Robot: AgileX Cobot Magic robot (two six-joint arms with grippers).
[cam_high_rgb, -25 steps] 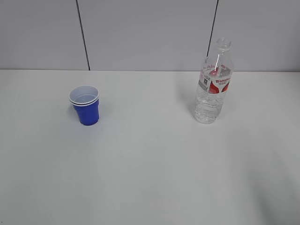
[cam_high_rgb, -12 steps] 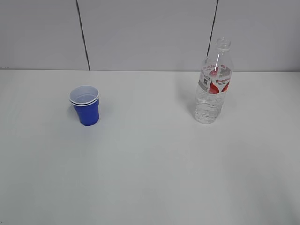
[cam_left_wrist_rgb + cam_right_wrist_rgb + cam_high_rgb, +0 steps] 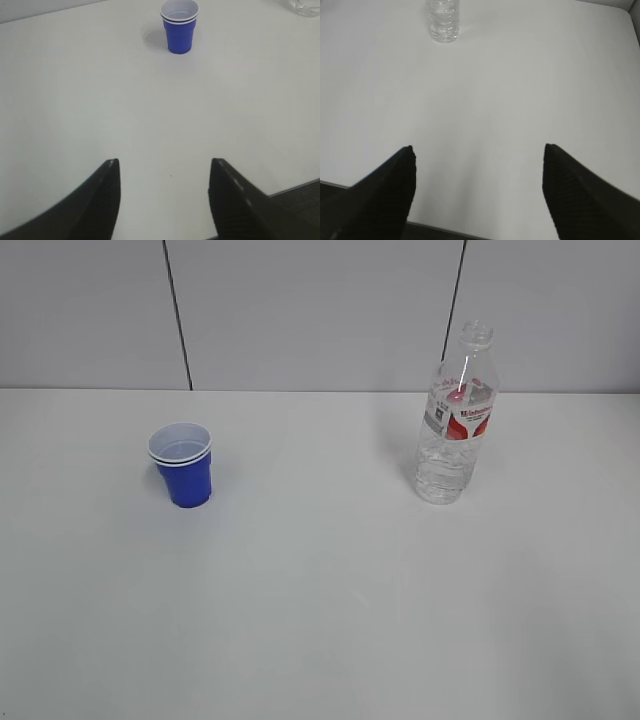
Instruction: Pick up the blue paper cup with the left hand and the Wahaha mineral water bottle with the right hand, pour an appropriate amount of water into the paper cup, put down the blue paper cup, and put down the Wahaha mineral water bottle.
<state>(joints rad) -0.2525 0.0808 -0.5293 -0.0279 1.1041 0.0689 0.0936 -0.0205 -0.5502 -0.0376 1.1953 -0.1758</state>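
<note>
The left hand [image 3: 165, 165] hangs over the near edge with its two dark fingers [image 3: 102, 200] apart and nothing between them. The right hand [image 3: 477, 150] hangs likewise, its fingers [image 3: 580, 192] spread wider, also empty.

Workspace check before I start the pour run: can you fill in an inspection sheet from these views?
Surface: white table, bare apart from the two items.
Job's things: blue paper cup upright on the left, white inside, doubled rim; Wahaha mineral water bottle upright on the right, uncapped, some water in it. The two stand well apart.
Clutter: nothing seen.
Grippers: left tool open, empty, well short of the cup; right tool open wider, empty, well short of the bottle. Neither shows in the exterior view.
Cables: nothing seen.
Surroundings: grey panelled wall behind the table; dark floor past the table's near edge.
</note>
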